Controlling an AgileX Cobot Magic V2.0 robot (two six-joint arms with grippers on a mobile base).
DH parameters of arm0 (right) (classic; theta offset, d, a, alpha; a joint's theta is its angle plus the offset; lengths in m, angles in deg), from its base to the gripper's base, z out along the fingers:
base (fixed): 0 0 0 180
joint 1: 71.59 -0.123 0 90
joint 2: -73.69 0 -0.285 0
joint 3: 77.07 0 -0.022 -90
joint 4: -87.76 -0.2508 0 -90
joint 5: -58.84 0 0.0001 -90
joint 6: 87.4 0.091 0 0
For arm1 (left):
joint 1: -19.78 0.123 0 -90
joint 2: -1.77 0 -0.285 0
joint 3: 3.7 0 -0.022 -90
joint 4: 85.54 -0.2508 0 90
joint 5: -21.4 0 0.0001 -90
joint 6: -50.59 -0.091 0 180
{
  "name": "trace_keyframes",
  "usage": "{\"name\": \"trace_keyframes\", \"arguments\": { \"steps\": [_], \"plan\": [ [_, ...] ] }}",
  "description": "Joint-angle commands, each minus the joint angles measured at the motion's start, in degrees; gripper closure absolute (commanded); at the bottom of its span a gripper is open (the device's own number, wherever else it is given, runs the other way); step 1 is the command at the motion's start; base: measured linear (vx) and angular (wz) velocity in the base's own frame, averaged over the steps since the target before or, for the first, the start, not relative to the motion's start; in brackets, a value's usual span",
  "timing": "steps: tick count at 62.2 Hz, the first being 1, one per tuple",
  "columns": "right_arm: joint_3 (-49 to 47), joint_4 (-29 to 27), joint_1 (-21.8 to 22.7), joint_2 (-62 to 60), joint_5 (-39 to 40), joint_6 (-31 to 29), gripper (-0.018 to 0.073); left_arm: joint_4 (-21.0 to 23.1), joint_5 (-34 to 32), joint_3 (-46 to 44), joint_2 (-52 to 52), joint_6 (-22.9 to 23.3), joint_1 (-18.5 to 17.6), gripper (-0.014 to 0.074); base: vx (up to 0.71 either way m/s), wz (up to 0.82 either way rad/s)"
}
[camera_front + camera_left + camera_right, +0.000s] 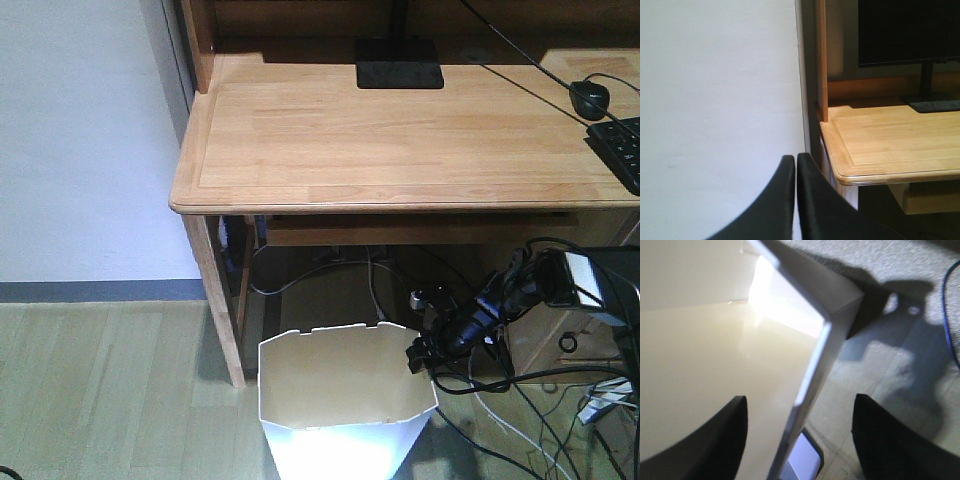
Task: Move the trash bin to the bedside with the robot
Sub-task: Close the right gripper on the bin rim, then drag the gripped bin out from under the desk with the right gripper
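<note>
The white trash bin [345, 420] with an angular rim and cream inside stands on the floor in front of the desk's left leg. My right gripper [421, 356], on a thin black arm with cables, is at the bin's right rim. In the right wrist view this gripper [800, 397] is open and straddles the rim [812, 375]: one finger [725, 435] is inside the bin, the other [885, 435] outside over the floor. My left gripper [792, 159] is shut on nothing, facing a white wall beside the desk corner. The bedside is out of view.
A light wooden desk [400, 130] carries a monitor base [400, 65], a mouse [590, 97] and a keyboard [620, 150]. Its leg [222, 300] stands just left of the bin. Black cables [520, 410] trail on the floor at the right. A wooden drawer unit [560, 340] stands under the desk.
</note>
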Motion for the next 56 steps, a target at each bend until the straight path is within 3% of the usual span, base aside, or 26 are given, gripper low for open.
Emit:
{"name": "trace_keyframes", "arguments": {
  "steps": [1, 13, 27, 37, 56],
  "plan": [
    [-4.71, 4.63, 0.10, -1.93, -7.01, 3.41, 0.0179, 0.54, -4.24, 0.76, -0.48, 0.79, -0.36, 0.0603, 0.00, 0.00],
    [-12.48, 13.77, 0.10, 0.89, -15.09, 13.14, 0.0358, 0.54, -4.24, 0.76, -0.48, 0.79, -0.36, 0.0603, 0.00, 0.00],
    [-19.00, 19.20, 0.10, 4.08, -20.47, 21.14, 0.0573, 0.54, -4.24, 0.76, -0.48, 0.79, -0.36, 0.0603, 0.00, 0.00],
    [-19.40, 22.35, 0.24, 4.53, -18.46, 25.62, 0.0563, 0.54, -4.24, 0.76, -0.48, 0.79, -0.36, 0.0603, 0.00, 0.00],
    [-19.40, 23.31, 0.24, 5.30, -15.11, 26.52, 0.0557, 0.54, -4.24, 0.76, -0.48, 0.79, -0.36, 0.0603, 0.00, 0.00]
  ]
}}
